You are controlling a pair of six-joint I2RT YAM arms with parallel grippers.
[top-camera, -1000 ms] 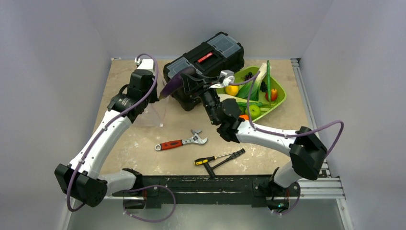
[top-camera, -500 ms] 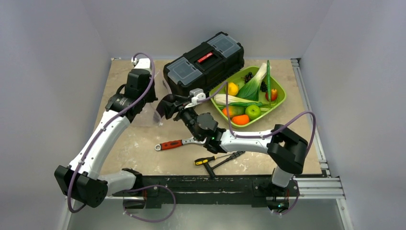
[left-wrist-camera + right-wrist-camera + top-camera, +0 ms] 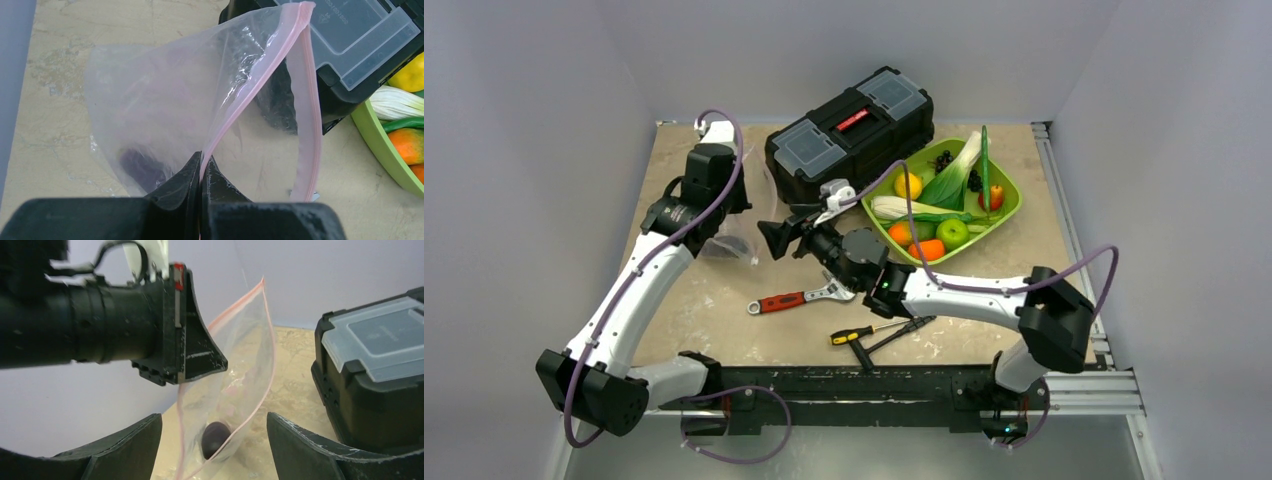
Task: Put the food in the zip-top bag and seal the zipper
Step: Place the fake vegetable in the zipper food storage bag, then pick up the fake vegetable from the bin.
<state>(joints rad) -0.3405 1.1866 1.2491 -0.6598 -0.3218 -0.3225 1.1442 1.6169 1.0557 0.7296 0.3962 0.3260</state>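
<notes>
My left gripper [image 3: 201, 159] is shut on the pink zipper [image 3: 310, 100] strip of the clear zip-top bag [image 3: 190, 115] and holds its mouth open above the table. A dark purple piece [image 3: 216, 439] lies at the bottom of the bag. My right gripper [image 3: 215, 417] is open and empty, just in front of the bag's mouth; in the top view it [image 3: 769, 238] is right of the bag [image 3: 736, 240]. A green apple [image 3: 952, 232], an orange fruit [image 3: 927, 249], a yellow fruit [image 3: 909, 185], black grapes [image 3: 943, 159] and a slim green pod [image 3: 985, 160] lie in the tray.
The lime-green tray [image 3: 1016, 205] sits at the back right. A black toolbox [image 3: 849, 130] stands behind the right gripper, close to the bag. A red-handled wrench [image 3: 799, 298] and screwdrivers [image 3: 882, 330] lie near the front.
My right gripper carried the dark purple piece from above the toolbox down to the bag's mouth, then opened. The piece now lies inside the bag. The left gripper kept hold of the bag.
</notes>
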